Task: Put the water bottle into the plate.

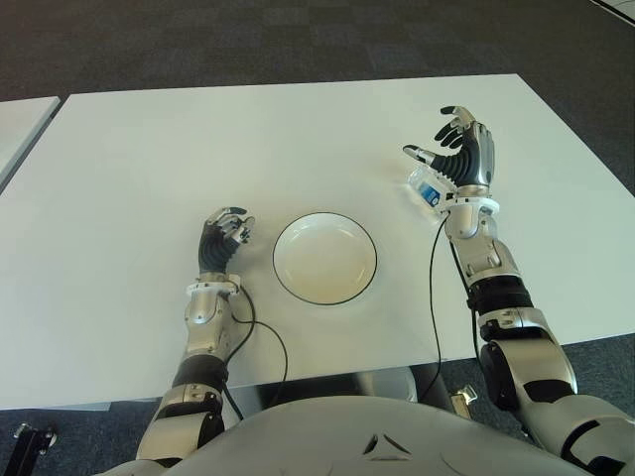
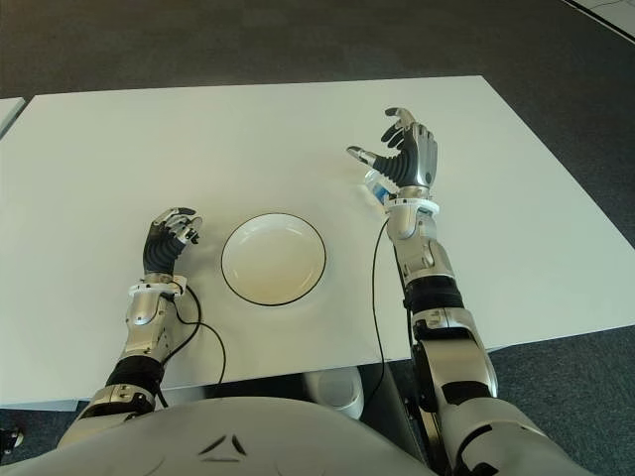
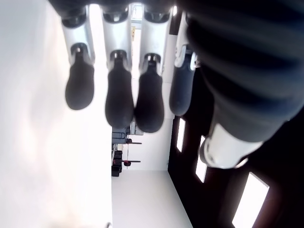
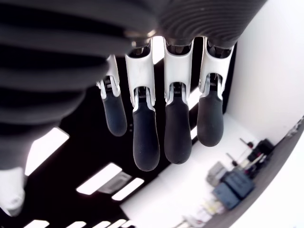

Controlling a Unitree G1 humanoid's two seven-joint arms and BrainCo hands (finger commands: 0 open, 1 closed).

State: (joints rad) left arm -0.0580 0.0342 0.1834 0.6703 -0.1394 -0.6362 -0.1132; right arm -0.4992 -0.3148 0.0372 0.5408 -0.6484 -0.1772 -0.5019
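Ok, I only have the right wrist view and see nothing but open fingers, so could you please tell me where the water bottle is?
Observer: The water bottle lies on the table right by the right hand, at the side facing the plate. The hand holds nothing.
Operator: Thanks, and where is the plate?
Observer: The plate sits empty to the robot's left of the bottle and nearer its body.
Operator: Is the left hand in the way?
Observer: No, the left hand shows on the plate's far side from the bottle and holds nothing.
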